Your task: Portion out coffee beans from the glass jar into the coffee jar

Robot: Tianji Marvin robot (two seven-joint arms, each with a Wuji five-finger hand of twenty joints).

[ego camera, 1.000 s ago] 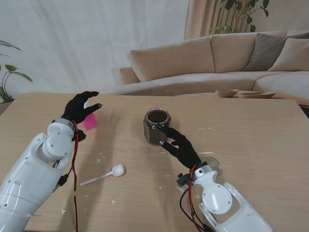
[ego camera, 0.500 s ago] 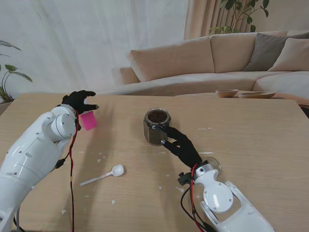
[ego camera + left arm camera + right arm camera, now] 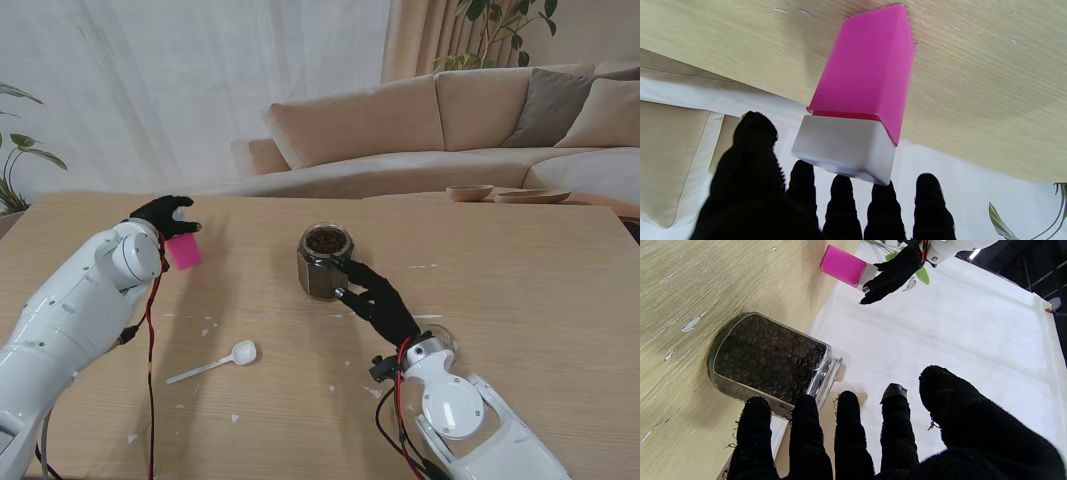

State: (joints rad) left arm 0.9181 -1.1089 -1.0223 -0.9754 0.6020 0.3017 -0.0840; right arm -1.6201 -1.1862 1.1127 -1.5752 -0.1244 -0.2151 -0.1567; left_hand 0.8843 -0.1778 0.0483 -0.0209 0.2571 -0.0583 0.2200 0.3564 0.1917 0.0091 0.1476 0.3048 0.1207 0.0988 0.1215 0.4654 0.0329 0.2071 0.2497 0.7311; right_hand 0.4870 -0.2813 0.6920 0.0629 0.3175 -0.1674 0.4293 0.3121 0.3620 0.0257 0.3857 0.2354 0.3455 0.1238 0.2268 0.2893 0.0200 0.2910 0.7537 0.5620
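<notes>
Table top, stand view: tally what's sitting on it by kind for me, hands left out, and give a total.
Glass jar with coffee beans: 1
Pink container with a pale lid: 1
White spoon: 1
Round clear glass object: 1
Total: 4
</notes>
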